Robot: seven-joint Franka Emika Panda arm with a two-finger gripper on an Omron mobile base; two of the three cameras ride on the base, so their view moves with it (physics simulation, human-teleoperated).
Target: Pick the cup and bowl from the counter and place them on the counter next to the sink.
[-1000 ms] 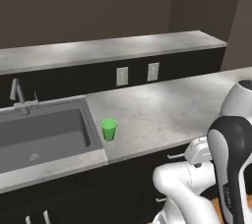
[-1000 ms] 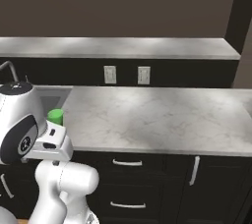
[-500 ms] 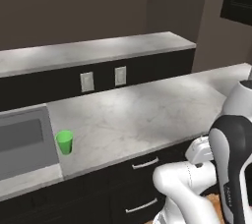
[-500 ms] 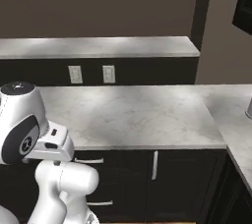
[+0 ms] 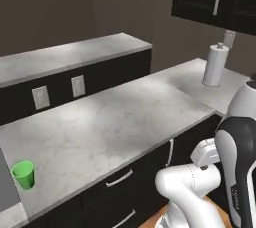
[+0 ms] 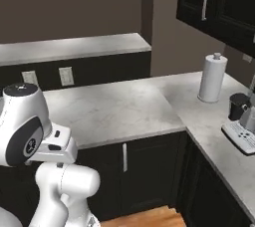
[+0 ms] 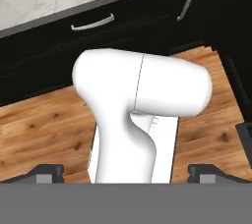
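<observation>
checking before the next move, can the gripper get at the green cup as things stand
Probably not yet. The cup stands unobstructed on the counter at the far left edge of the left base view, while the open gripper is tucked low, pointing at the floor. The way looks free, but the arm must swing over.

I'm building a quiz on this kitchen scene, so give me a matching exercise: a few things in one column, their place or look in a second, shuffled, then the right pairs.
Things:
1. cup
2. paper towel roll
3. wall outlets
4. drawer handle

Descriptions:
A. white, upright on the counter near the far corner
B. pale plates on the dark panel under the raised ledge
C. bright green, near the counter's front edge at far left
D. curved metal bar on a dark cabinet front

Pairs: 1-C, 2-A, 3-B, 4-D
</observation>
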